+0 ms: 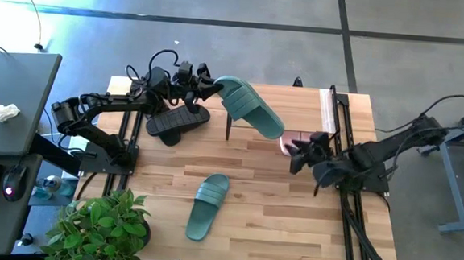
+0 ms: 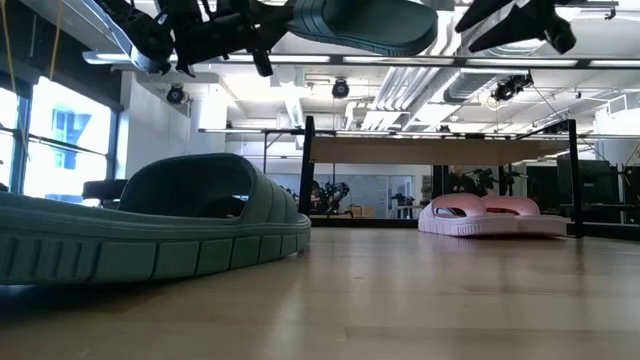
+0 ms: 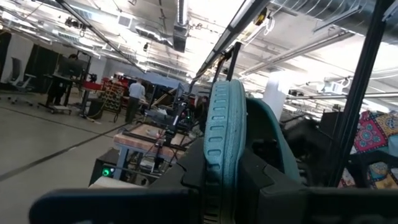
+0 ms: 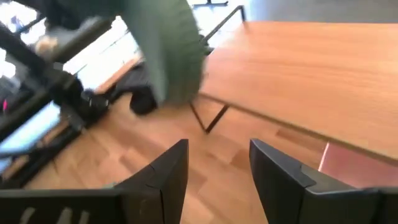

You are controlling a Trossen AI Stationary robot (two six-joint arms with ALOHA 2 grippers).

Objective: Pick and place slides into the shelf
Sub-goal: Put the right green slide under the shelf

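Note:
My left gripper (image 1: 208, 85) is shut on a dark green slide (image 1: 251, 109) that hangs in the air over the left end of the shelf (image 1: 302, 110); the low view shows this slide (image 2: 360, 25) at the top. The shelf is a light plank on thin black frames at the table's far side. Pink slides (image 2: 490, 215) lie on the table under it. A second green slide (image 1: 209, 205) lies on its sole near the table's middle, and a black slide (image 1: 176, 122) lies by the left arm. My right gripper (image 4: 217, 168) is open and holds nothing, by the shelf's right end. My left gripper pinches the green slide's end nearest the table's left (image 3: 217, 168) between its two fingers, one on each face of the sole, whose ribbed edge stands between them. The fingers come about level from the table's left, along the slide. The slide is lifted clear, reaching out over the shelf.
A potted plant (image 1: 101, 227) stands at the table's near left corner. A grey desk (image 1: 8, 100) with a keyboard is left of the table. Bare wood shows between the near green slide and the right arm (image 1: 359, 162).

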